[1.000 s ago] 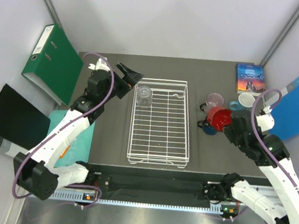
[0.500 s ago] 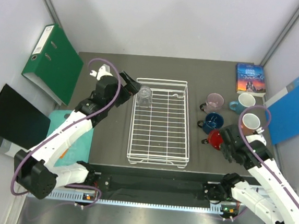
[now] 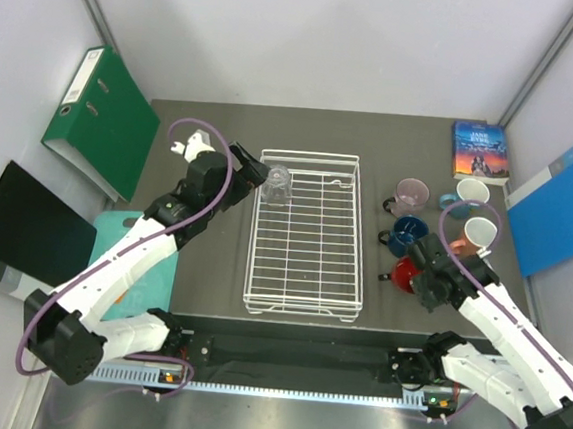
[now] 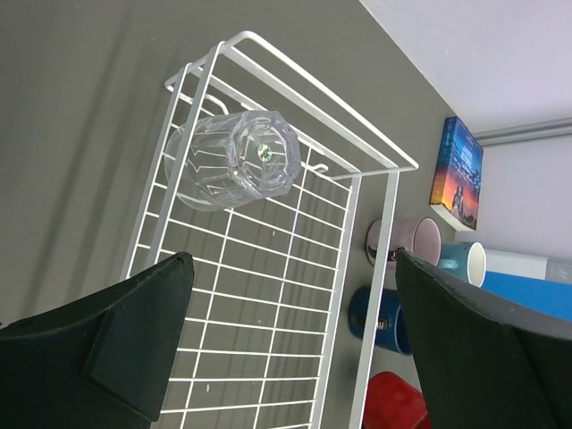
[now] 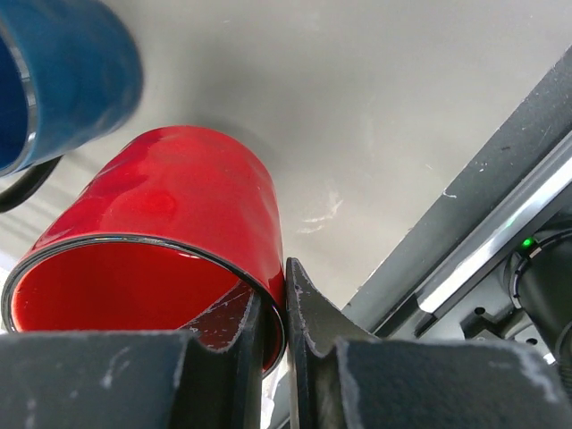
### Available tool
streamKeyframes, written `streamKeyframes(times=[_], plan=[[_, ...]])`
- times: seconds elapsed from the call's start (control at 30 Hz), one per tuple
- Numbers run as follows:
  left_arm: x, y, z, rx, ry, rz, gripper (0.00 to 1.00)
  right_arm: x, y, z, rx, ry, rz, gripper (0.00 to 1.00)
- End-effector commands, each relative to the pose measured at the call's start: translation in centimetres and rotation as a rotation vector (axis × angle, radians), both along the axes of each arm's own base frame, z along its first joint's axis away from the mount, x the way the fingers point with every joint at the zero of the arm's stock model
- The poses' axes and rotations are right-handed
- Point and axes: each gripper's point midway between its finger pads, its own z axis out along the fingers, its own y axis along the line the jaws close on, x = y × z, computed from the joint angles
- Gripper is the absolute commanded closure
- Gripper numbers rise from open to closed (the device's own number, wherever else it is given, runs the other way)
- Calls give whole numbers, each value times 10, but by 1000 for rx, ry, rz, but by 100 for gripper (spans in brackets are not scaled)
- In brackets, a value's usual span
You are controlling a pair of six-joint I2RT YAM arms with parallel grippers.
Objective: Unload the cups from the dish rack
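The dish rack (image 3: 308,234) is a white wire grid with low sides, lying on the matte dark-grey table (image 3: 214,128). The only cup in it is a faceted clear glass tumbler (image 4: 234,161) in its far-left corner (upended or tipped, hard to tell). Just left of that corner hangs the left end effector (image 3: 251,169), black fingers spread wide and holding nothing. Right of the rack, the right end effector (image 5: 284,277) is pinched onto the rim of the glossy red mug (image 5: 170,206); from above, the arm hides most of that mug. Also right of the rack stand the dark blue mug (image 3: 406,232), mauve-pink mug (image 3: 411,193), light blue mug (image 3: 466,195) and salmon-orange mug (image 3: 477,234). A book (image 3: 480,151) lies beyond them.
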Motion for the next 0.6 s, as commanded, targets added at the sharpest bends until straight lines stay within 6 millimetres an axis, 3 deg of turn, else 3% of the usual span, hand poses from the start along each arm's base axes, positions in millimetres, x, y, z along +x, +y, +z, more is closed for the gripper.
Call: streamKeyframes(times=[0.0,0.37,0.57], plan=[[-3,1,5,-9,-20,28,1,19,9,-3,40,-47,-59,100],[-5,-5,0,6,-7,17,1,37,12,-22,-2,-12,-48,100],[-6,-5,-4,8,6,17,1,34,14,-32,9,17,-42,99]])
